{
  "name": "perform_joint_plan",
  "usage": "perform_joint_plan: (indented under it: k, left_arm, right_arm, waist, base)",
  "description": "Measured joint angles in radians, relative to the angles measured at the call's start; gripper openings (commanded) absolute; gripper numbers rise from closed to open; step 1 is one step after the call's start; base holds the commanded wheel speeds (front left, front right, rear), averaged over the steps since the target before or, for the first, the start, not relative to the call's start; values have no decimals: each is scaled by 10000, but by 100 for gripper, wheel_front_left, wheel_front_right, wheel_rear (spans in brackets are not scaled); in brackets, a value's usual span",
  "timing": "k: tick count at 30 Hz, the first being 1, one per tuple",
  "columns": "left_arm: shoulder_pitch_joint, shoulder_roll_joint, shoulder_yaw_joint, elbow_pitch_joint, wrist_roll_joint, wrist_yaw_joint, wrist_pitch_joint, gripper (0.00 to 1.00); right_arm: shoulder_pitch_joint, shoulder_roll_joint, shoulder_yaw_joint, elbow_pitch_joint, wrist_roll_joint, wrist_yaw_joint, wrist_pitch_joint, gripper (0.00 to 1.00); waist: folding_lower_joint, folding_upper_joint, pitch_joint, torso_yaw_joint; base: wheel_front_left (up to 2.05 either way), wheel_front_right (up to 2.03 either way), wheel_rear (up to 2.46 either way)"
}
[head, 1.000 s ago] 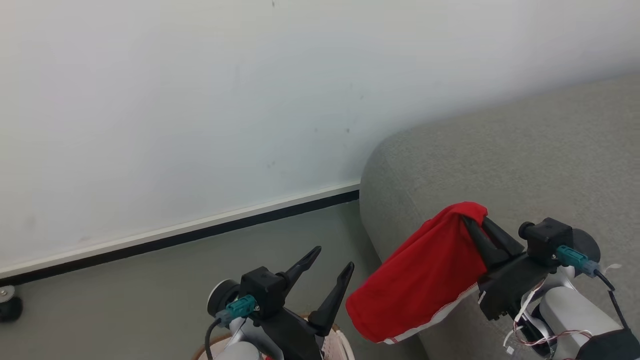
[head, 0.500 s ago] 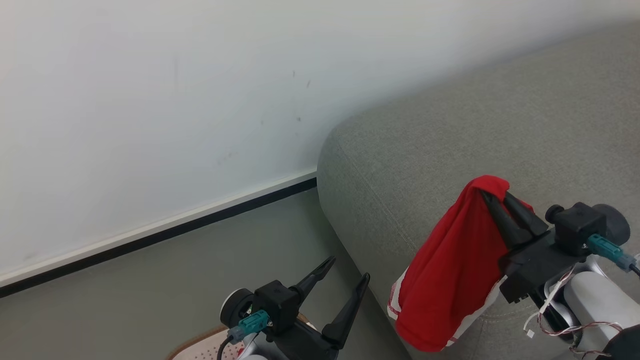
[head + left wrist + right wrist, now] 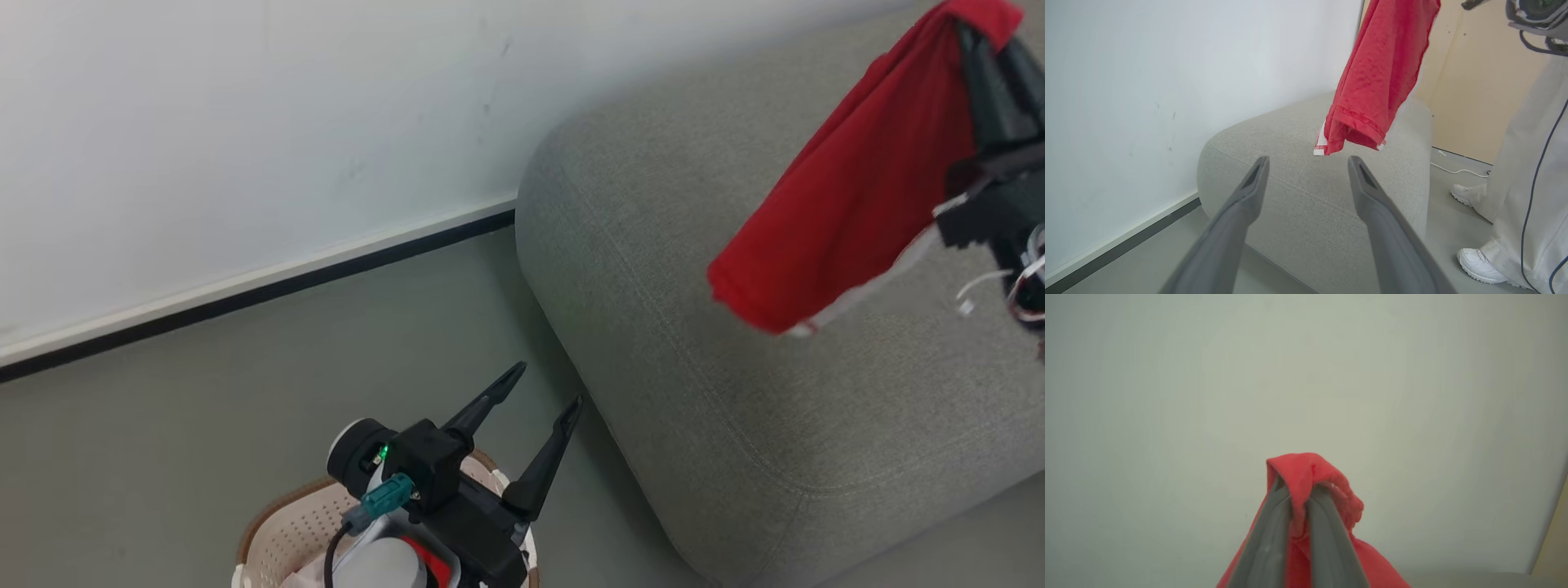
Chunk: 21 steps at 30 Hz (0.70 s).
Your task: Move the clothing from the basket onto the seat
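The right gripper [image 3: 1299, 494] was clamped tight on a fold of the clothing [image 3: 849, 188], with red cloth bunched over and between its fingertips. From that raised grip the clothing hung down in the air above the seat [image 3: 735, 392], and its white-trimmed hem was not touching the cushion. The left gripper [image 3: 547, 385] had its jaws wide apart and held nothing. It hovered above the basket [image 3: 277, 514], which stood on the floor [image 3: 245, 392] near the seat's rounded corner. A patch of red showed inside the basket, mostly hidden by the left arm. The wall [image 3: 245, 122] ran behind. In the left wrist view, a person's white trousers [image 3: 1531, 155] and white shoes stood on the floor past the seat's far side.
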Motion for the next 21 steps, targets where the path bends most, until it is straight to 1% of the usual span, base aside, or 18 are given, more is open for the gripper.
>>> perform_joint_plan:
  k: [2,3,8,14,17,21]
  left_arm:
    - [-159,102,19,-150,33,0,15,100]
    - [-320,194,13,-301,128,-2,88,100]
    - [-754,341,10,-671,422,-2,270,100]
    - [-1169,489,-2,-1122,646,6,481,100]
    - [-1336,610,-6,-1340,744,10,594,100]
    - [-1523,784,27,-1616,844,94,732,100]
  right_arm:
    - [-648,-82,-165,270,19,42,44,0]
    - [-1253,-276,-341,548,19,77,98,0]
    - [-2303,-828,-903,1323,77,77,186,0]
    - [-2929,-1208,-1302,2056,146,23,270,0]
    - [-3190,-1319,-1406,2399,146,-23,270,0]
    - [-3588,-1321,-1407,2700,77,-178,268,0]
  waist:
    - [0,0,237,85]
    - [0,0,480,186]
    - [1,0,1083,483]
    - [1,1,1833,870]
    - [2,1,2223,1051]
    - [0,1,2757,1253]
  base:
    - [0,0,0]
    - [0,0,0]
    - [0,0,0]
    - [0,0,0]
    - [0,0,0]
    - [0,0,0]
